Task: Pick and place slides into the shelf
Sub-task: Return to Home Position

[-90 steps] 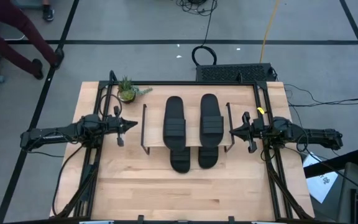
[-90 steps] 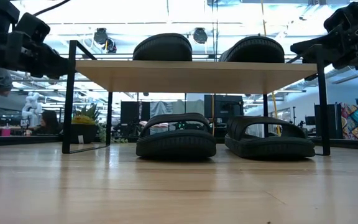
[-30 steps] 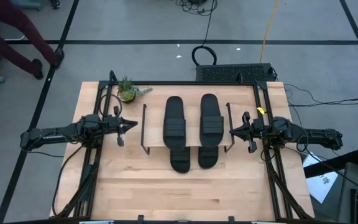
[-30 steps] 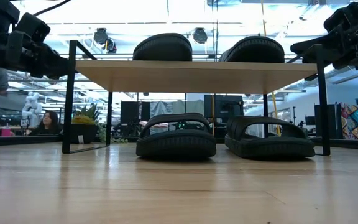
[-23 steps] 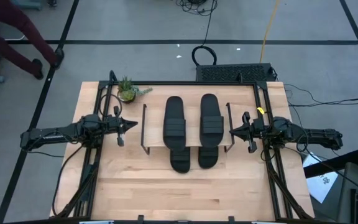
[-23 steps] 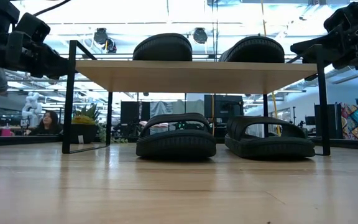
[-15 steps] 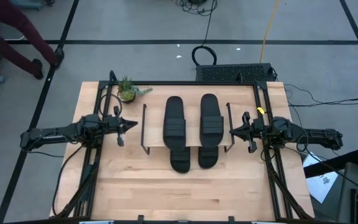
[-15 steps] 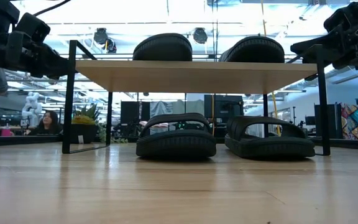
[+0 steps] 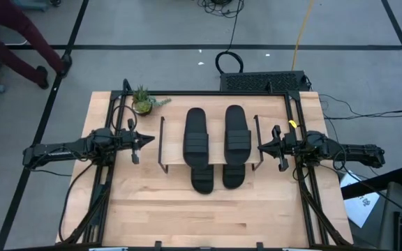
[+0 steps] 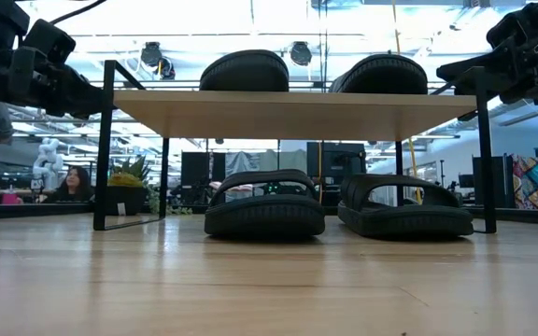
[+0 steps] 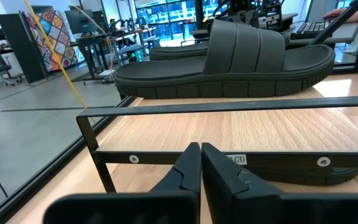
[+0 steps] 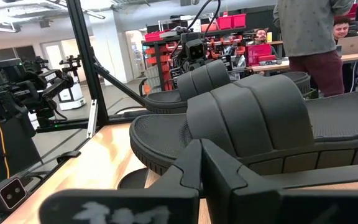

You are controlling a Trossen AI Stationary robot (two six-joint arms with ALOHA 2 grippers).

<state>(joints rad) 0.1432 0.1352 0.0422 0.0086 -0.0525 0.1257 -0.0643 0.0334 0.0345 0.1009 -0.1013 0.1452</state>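
With 2 slides on top of the shelf and 2 more under it, the left gripper and right gripper, both pressed together and empty, sit near its ends, so a sideways swing could bump it and knock slides off.

Even bright overhead light, glaring ceiling lights, soft shadows beneath shelf

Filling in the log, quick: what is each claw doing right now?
Left claw: closed, holding nothing.
Right claw: closed, holding nothing.
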